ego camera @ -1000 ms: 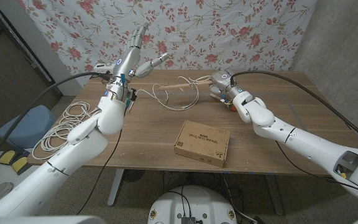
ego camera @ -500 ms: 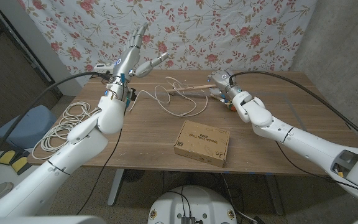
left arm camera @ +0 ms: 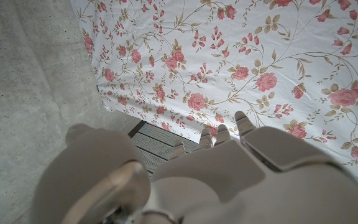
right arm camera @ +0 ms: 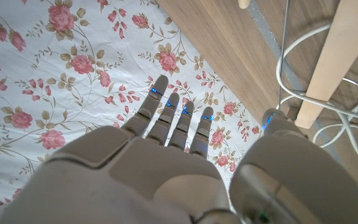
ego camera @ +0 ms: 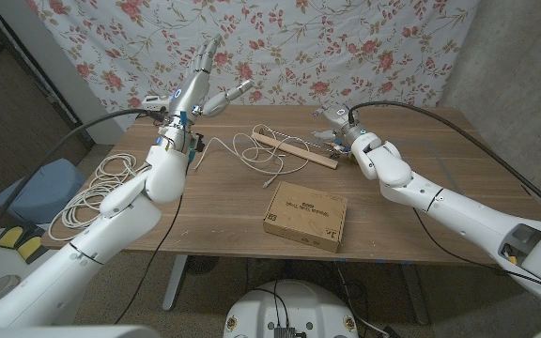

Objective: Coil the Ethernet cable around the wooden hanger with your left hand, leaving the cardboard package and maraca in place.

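A: Ethernet cable (ego camera: 256, 148)?
B: White, lying in loose loops on the desk (ego camera: 411, 178), draped over the left end of the wooden hanger (ego camera: 296, 150). Hanger lies flat, slanted, at the far middle of the desk.
A: Left robot hand (ego camera: 201, 86)?
B: Raised above the far-left corner, fingers spread, holding nothing, apart from the cable.
A: Right robot hand (ego camera: 334, 120)?
B: Just beside the hanger's right end, fingers straight & apart per wrist cam, nothing gripped.
A: Cardboard package (ego camera: 305, 215)?
B: Flat, nearer the front edge, apart from hanger.
A: Anything else?
B: Second cable coil (ego camera: 94, 192) on the desk's left side; floral cloth (ego camera: 346, 38) behind.
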